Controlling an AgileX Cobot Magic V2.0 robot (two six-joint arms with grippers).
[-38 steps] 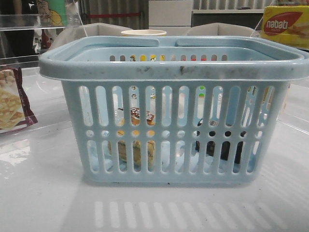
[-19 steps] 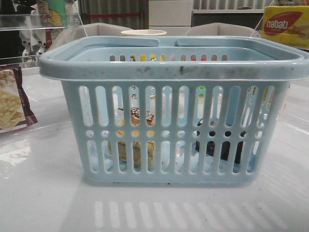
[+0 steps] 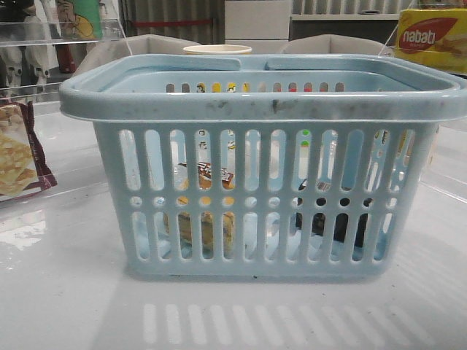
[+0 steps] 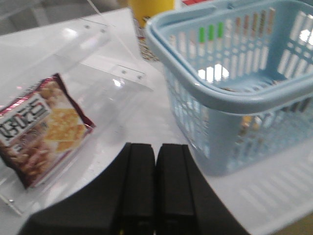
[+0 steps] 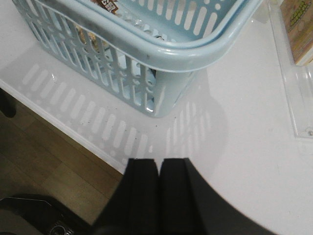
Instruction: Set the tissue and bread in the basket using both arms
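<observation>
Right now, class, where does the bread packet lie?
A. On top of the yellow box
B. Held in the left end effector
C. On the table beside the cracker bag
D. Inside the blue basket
D: the bread shows through the slots of the basket, resting inside it.

The front view sits low and close, facing forward at the basket (image 3: 263, 168), whose slotted side fills most of the picture; the left wrist view looks down from above the bench (image 4: 137, 103), taking in the basket's corner beside the cracker bag (image 4: 39, 127); the right wrist view looks steeply down over the bench's near edge, floor showing beyond it; all three share the basket.
</observation>
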